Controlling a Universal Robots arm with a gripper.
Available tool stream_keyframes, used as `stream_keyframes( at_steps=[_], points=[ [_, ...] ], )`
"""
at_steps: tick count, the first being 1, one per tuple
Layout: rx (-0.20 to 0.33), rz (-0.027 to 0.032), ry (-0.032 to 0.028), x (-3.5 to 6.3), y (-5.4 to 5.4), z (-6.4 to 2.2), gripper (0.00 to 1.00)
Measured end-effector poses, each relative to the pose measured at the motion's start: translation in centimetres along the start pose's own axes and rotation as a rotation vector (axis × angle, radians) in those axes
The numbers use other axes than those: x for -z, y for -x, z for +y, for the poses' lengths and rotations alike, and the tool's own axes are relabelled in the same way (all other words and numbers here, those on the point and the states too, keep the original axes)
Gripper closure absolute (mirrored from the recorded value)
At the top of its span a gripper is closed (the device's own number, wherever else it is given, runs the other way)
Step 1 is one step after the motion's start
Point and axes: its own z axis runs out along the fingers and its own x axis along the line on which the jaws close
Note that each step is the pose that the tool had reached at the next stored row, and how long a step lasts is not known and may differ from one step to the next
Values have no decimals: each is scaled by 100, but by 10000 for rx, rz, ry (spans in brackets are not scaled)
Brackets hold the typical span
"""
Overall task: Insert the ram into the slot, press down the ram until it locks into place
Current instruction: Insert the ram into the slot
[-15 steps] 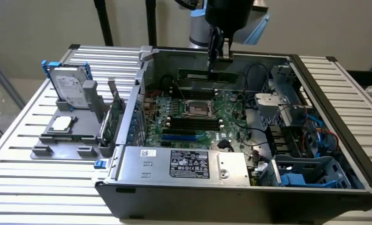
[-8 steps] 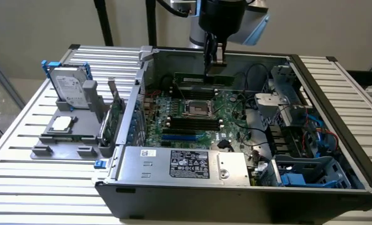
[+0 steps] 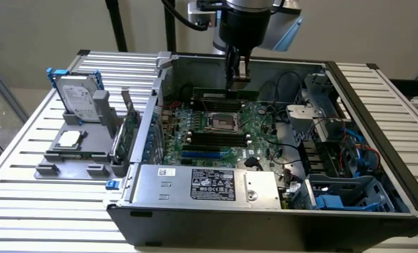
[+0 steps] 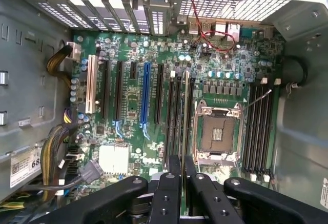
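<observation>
Green ram [image 3: 219, 94] stands on its long edge, pinched mid-length by the fingers [image 3: 242, 71], over the open PC case [image 3: 377, 113] on the slatted bench [image 3: 26, 211]. It is still well above the sockets, over the memory bank on the near side of the CPU socket [image 3: 221, 122], parallel to the memory sockets. The bottom edge is not in a socket yet.

Wrist view: ram [image 4: 185, 116] seen edge-on as a thin line between the two fingers [image 4: 168, 198], which clamp it from both faces. It runs along the bank of black slots [image 4: 177, 116] beside the CPU socket [image 4: 218, 134], well clear of the blue socket [image 4: 145, 93]. The slot directly under it is covered by the stick's own edge; neighbours show on both sides. Alignment looks parallel, no obvious yaw.

Judgement on the step in hand, seating:
- stick must stay vertical and dead parallel to the slot; any tilt will jam it on the slot walls
- notch has to match the slot key; can't check that here
- end clips should be open; too small to tell
- push straight down, no side load; with a centre grip both ends should drop evenly
- risk: landing on the neighbouring slot, since the spacing is tight
</observation>
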Motion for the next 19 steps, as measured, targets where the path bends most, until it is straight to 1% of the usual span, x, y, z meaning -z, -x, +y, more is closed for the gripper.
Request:
stream_keyframes(
  at_steps=[7, 14, 17, 19],
  points=[
    [307, 9, 5, -128, 41, -5, 86],
    [251, 7, 3, -257, 151, -14, 86],
    [210, 8, 4, -311, 152, -16, 86],
    [85, 3, 1, -349, 151, -14, 86]
  ],
)
